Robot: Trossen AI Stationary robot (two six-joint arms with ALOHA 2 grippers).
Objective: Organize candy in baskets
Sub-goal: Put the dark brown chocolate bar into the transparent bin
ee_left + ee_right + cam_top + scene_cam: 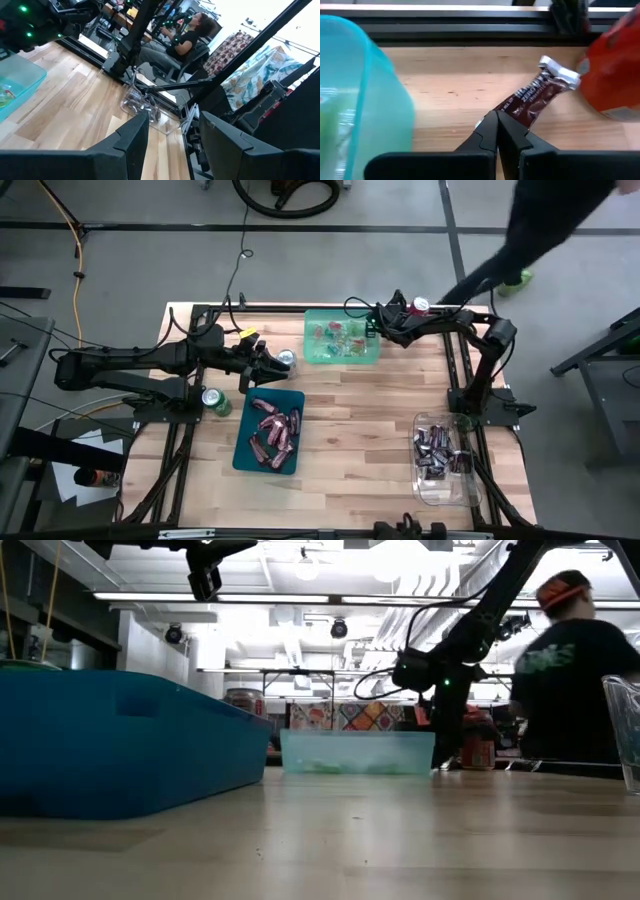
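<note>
The right gripper point(497, 122), fingers pinched together but empty at one end of a brown mini bar point(532, 97), sits at the table's far edge between the light green basket point(310, 355) and a red can point(615, 75). The step is a pickup; next, probably grip, lift and carry to the clear basket point(425, 485) holding similar bars. The left gripper point(268, 365) hangs half-open, empty, above the teal basket point(245, 455).

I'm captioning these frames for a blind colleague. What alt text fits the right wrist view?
The right claw, shut but empty, is at the end of a dark brown candy bar lying on the wooden table. A light green basket stands to one side of it and a red soda can to the other.
</note>
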